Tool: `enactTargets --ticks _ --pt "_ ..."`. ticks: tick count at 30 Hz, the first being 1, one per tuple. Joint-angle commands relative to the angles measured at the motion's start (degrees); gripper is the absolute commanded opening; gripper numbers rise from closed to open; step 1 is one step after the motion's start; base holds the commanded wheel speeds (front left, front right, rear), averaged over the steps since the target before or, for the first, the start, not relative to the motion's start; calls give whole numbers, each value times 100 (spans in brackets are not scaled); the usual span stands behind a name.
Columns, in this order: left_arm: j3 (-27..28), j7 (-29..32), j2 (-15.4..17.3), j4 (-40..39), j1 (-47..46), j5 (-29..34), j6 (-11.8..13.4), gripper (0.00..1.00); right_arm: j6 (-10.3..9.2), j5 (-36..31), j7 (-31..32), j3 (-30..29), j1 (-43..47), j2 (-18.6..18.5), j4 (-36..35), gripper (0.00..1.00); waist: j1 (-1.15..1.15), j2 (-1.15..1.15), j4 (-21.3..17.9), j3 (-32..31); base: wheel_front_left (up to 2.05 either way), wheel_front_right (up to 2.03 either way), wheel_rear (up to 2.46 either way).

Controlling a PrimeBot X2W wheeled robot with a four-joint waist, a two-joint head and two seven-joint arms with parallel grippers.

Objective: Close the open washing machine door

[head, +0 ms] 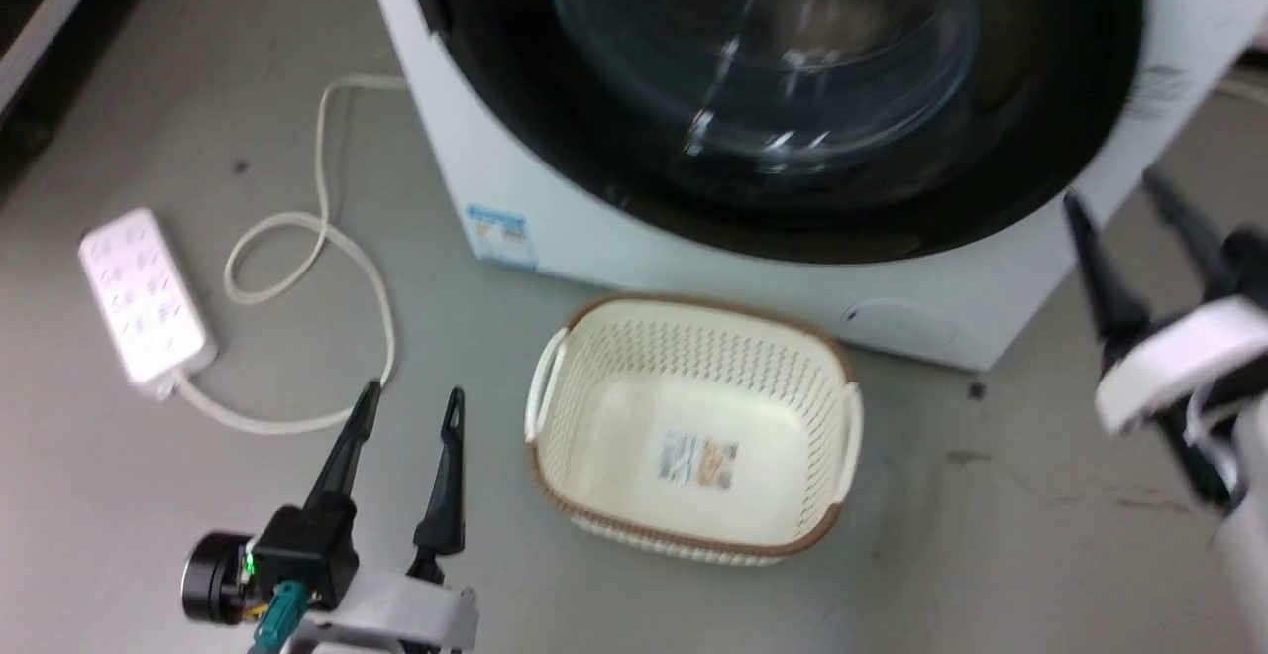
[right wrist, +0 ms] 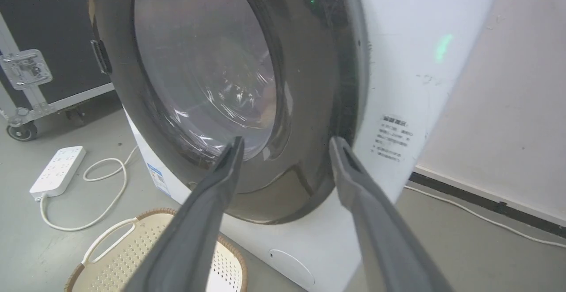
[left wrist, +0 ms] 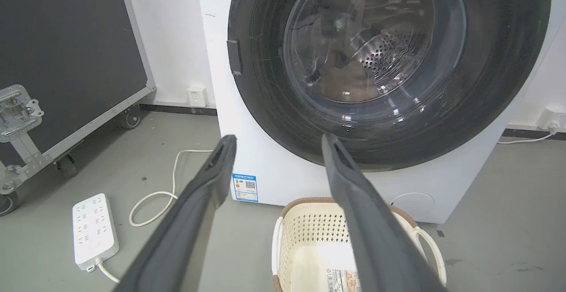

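The washing machine door, round and black-framed with a clear glass bowl, lies flat against the front of the white machine. In the left wrist view the steel drum shows through the door glass. My left gripper hovers low over the floor left of the basket, open and empty, short of the machine. My right gripper is at the machine's lower right corner, open with nothing between its fingers. In the right wrist view it points at the door frame's lower right edge, close but apart.
A cream laundry basket stands on the grey floor in front of the machine. A white power strip with a looping cable lies to the left. A black wheeled case stands at the far left, and a wall is to the machine's right.
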Motion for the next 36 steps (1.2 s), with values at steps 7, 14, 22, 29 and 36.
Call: enactTargets --ticks 7,14,22,29,36 --pt "124 -25 35 187 337 -41 -62 100 -4 -745 -51 -892 1543 728 -1342 100 1 0 -663 -758 0 0 0" --pt "89 -25 29 270 566 -26 -131 100 -4 -1370 -52 -1610 2912 1676 -2496 100 1 0 -890 -1016 0 0 0" --pt "89 -25 17 385 673 -43 -194 100 -4 -1685 -53 -1496 3685 1950 -2801 100 1 0 -1026 -1041 0 0 0" --pt "70 10 7 430 631 -40 -199 0 0 -1707 -23 -1502 3597 1924 -2786 0 1 0 -1001 -1041 0 0 0" --pt "84 92 5 396 610 -17 -164 0 0 -1715 59 -1474 3579 1926 -2809 0 1 0 -1001 -1039 0 0 0"
